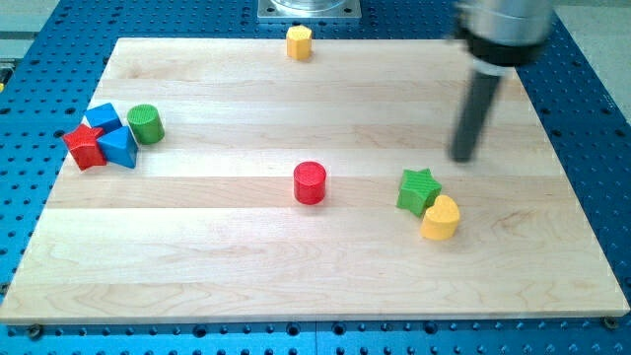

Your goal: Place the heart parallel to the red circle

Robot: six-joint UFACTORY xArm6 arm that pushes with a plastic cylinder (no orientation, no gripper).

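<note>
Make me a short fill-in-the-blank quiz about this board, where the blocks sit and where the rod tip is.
1. The block touching the yellow heart is the green ____.
2. My tip hangs toward the view's top from that green block, touching ____ blocks.
3. The red circle lies to the view's ____ of the heart.
4. In the left cluster, the red star sits beside two ____ blocks and a green cylinder.

Missing words: star; no; left; blue

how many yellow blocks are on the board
2: a yellow heart at lower right, touching the green star, and a yellow hexagonal block at the view's top edge. None seems hidden.
</note>
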